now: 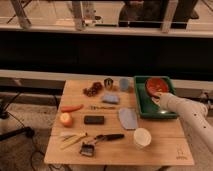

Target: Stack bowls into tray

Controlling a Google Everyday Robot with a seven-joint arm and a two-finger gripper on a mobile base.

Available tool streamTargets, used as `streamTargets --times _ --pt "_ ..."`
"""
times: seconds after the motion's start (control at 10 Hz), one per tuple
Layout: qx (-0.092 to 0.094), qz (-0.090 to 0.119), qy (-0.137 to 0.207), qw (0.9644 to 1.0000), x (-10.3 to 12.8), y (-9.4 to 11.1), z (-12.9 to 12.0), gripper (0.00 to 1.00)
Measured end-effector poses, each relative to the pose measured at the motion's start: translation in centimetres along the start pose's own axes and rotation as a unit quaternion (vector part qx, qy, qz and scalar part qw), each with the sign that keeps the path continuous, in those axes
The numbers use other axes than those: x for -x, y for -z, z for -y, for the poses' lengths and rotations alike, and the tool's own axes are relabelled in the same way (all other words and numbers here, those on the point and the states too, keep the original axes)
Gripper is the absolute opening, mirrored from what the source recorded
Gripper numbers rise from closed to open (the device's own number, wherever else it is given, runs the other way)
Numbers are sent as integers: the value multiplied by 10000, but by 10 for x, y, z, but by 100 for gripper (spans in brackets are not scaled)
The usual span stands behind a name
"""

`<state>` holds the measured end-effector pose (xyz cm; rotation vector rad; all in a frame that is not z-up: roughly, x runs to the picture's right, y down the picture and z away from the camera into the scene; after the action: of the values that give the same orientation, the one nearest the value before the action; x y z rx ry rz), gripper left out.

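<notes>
Red-orange bowl (156, 86) lies in the dark green tray (149, 107), at two o'clock in view.
Gripper (158, 98) hovers at the bowl's six o'clock, grip state cannot be told; a snagged rim could tip it out.

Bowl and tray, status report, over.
Gripper over tray, at near edge of bowl. Bowl inside tray, far end. Blue cup left of tray, outside it.
</notes>
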<state>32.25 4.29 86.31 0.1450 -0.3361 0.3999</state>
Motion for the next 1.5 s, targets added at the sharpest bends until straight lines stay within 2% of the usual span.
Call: streamTargets --times 0.1,0.6,0.7,0.9,1.5 --pt "-13 4 27 10000 0 1 0 3" --pt "0 74 177 9998 3 1 -4 50" --pt "-18 62 223 9997 2 -1 -6 64" --pt "-13 17 281 9996 -1 -6 -12 79" --pt "203 -155 458 9986 -8 -33 -37 80"
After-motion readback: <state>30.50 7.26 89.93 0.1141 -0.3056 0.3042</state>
